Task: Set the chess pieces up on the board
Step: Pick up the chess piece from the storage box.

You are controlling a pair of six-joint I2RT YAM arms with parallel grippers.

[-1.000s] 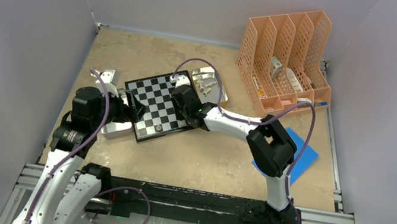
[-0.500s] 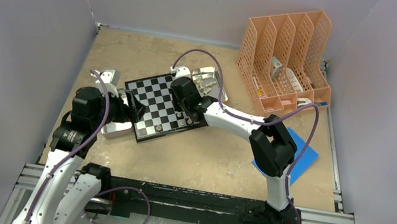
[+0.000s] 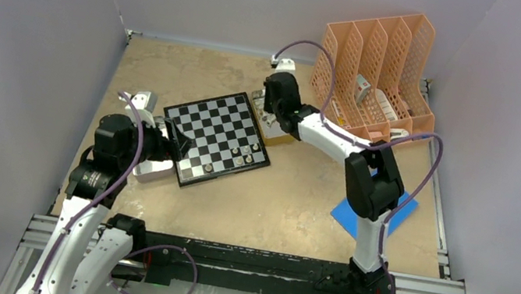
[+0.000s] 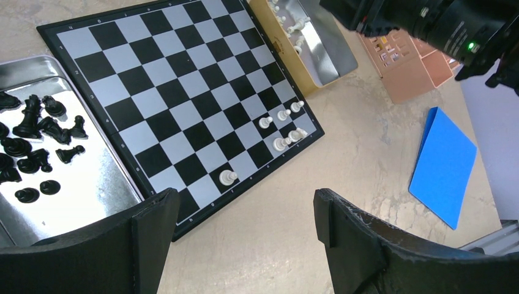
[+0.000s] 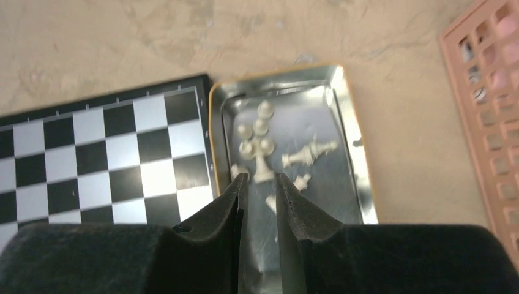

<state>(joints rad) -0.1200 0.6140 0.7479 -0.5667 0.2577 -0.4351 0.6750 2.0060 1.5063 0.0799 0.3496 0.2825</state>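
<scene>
The board [image 3: 215,138] lies mid-table, with several pale chess pieces [image 4: 283,128] grouped by its right edge and one alone [image 4: 227,177] near its front edge. Black chess pieces [image 4: 37,147] lie in a metal tray [image 4: 79,177] left of the board. My right gripper [image 5: 259,177] hangs over the gold-rimmed tray [image 5: 349,122] of pale pieces [image 5: 263,144], its jaws a narrow gap apart with nothing between them. From above, the right gripper [image 3: 276,106] is at the board's far right corner. My left gripper [image 4: 245,202] is wide open and empty over the board's near-left corner [image 3: 178,138].
An orange file rack [image 3: 376,70] stands at the back right, just right of the gold-rimmed tray. A blue sheet [image 3: 382,206] lies on the table under the right arm's elbow. Grey walls close in the left, back and right sides.
My right arm has swung from the board's right side back and to the right, and now sits over the tray of pale pieces. The left arm has not moved.
</scene>
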